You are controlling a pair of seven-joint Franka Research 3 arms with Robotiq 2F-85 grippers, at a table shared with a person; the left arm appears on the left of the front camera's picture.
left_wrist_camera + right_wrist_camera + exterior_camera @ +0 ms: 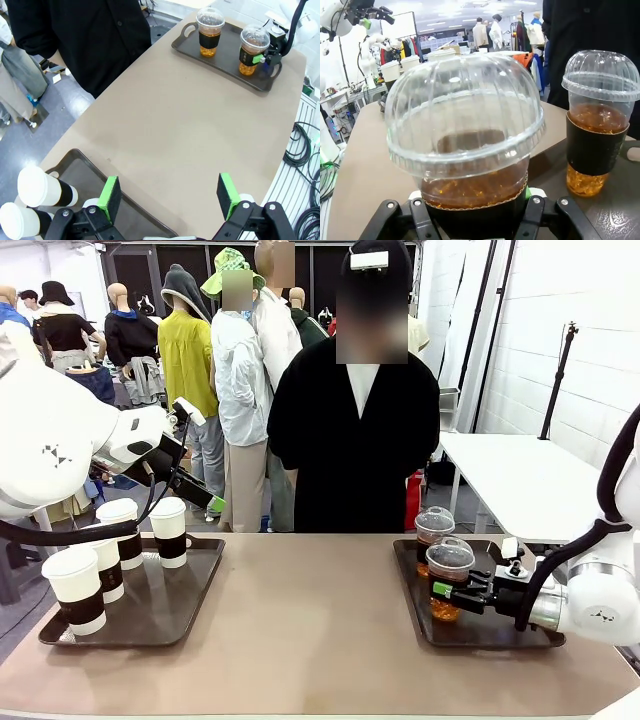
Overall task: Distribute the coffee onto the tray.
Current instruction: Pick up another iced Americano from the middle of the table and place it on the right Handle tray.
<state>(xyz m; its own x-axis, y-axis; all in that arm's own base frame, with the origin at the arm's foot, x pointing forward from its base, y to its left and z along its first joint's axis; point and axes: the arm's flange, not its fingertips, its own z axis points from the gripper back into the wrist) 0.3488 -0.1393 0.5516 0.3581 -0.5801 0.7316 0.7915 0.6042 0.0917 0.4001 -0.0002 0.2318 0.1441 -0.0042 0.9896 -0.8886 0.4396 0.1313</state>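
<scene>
the right tool (440,590) is clamped on the nearer dome-lidded cup (449,578), upright on the right tray (480,632). the left tool (170,192) hangs wide, empty, above the left tray (140,615), with the paper cups (120,545) off to its left.

White paper cups (169,530) wear dark brown sleeves; clear dome-lidded cups (448,578) hold amber drink; dark trays (190,602), tan bench (310,630).

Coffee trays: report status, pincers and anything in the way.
Right pincer shut on near iced cup, on right tray. Left pincer open, raised over left tray with four paper cups. Second iced cup close behind.
</scene>
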